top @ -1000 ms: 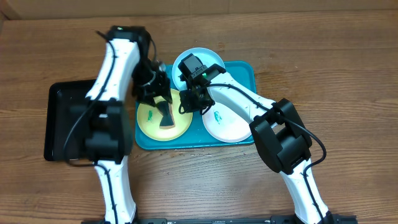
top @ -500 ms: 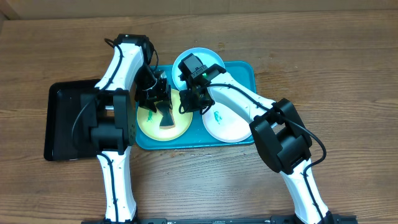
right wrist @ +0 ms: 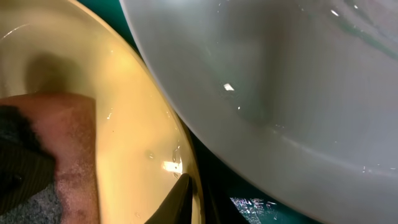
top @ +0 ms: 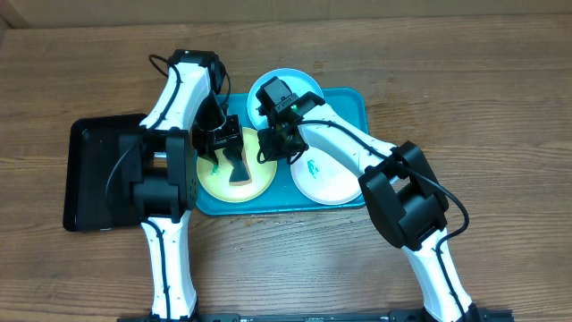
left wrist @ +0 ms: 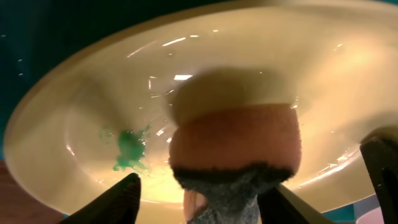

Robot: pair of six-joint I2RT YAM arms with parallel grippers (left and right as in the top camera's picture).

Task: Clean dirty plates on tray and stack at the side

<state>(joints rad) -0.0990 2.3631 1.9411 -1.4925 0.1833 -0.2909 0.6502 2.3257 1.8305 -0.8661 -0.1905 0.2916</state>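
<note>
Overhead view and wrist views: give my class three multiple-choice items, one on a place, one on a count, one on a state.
1. The sponge lies
A on the yellow-green plate
B on the black tray
C on the bare table

2. How many plates lie on the turquoise tray?
A two
B three
C four

3. The yellow-green plate is
A clean
B upside down
C smeared green

Key:
1. A: the left gripper is open around the sponge on it.
2. B: the pale cyan plate and the white plate lie beside the yellow-green one.
3. C: the left wrist view shows a green smear.
</note>
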